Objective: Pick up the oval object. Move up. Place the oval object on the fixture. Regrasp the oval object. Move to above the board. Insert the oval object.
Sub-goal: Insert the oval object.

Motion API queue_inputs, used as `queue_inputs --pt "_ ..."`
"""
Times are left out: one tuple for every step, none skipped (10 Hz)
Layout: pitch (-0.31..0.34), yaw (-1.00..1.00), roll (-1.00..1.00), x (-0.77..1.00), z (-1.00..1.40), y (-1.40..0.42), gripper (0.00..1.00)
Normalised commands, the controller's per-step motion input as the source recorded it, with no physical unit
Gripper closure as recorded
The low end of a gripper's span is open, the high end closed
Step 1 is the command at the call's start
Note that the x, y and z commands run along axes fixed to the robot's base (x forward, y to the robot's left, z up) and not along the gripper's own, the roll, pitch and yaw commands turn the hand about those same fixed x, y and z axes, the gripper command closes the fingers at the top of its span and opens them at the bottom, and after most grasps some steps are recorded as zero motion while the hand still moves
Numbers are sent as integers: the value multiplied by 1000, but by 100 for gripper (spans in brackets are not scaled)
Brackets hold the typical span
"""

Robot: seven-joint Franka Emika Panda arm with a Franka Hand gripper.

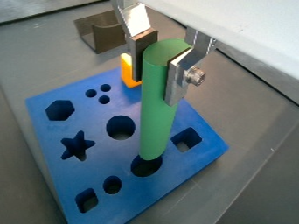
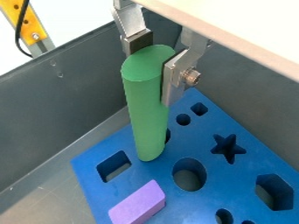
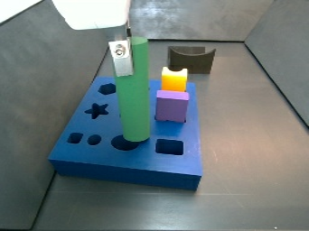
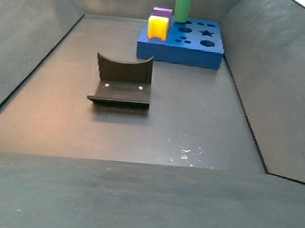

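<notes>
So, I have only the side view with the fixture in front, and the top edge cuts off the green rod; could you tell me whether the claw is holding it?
Observer: Yes. In both wrist views the claw is closed on the upper end of the oval object, which stands upright.
Operator: Thank you. Has its lower end reached a hole?
Observer: In a wrist view its lower end is still just above a dark hole near the edge of the board, not in it.
Operator: And is the purple block in its way?
Observer: No. In a wrist view the purple block lies on the board, apart from the rod.
</notes>
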Motion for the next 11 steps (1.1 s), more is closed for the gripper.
queue_inputs --pt "110 -300 79 -109 -229 -129 100" --pt "19 -480 27 -214 -77 -140 100" --pt "0 0 0 0 0 -29 100" --pt "0 -291 49 -431 -320 -117 100" --pt "0 -417 71 -620 -529 -109 100" --pt "0 -466 84 -611 -654 -146 100" --pt "-34 -529 61 -509 -720 -80 100" --pt "-57 -429 64 -291 -971 -43 100" --pt "-76 -383 41 -211 -1000 -80 100" --pt "-44 -234 130 0 -1000 -243 100" --pt "-21 -60 9 263 -517 -283 100"
